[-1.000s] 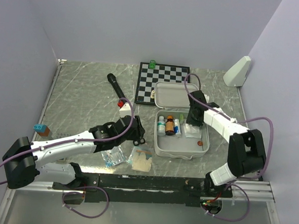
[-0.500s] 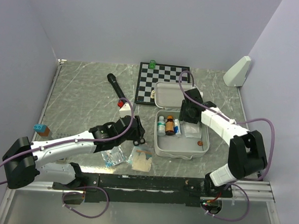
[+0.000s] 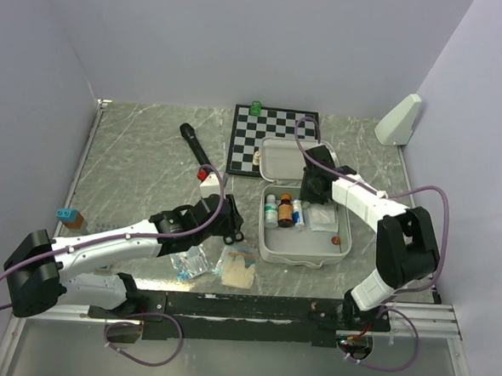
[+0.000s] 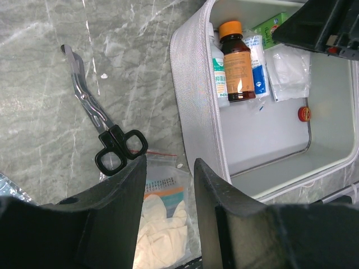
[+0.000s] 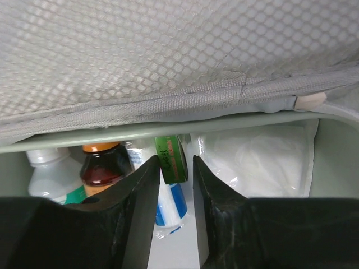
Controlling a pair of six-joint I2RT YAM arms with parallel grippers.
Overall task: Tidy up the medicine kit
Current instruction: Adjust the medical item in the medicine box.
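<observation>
Here the left fingers [image 4: 112,224] gape empty; whether the right fingers [image 5: 134,224] pinch the half-hidden green box [image 5: 171,158] is unclear.

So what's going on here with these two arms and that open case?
Two robot arms are packing a medicine kit, open with bottles inside. The right gripper hangs over its back edge at a green box; whether it grips it is unclear. The left gripper hovers open beside the kit, above a glove bag, scissors nearby.
</observation>
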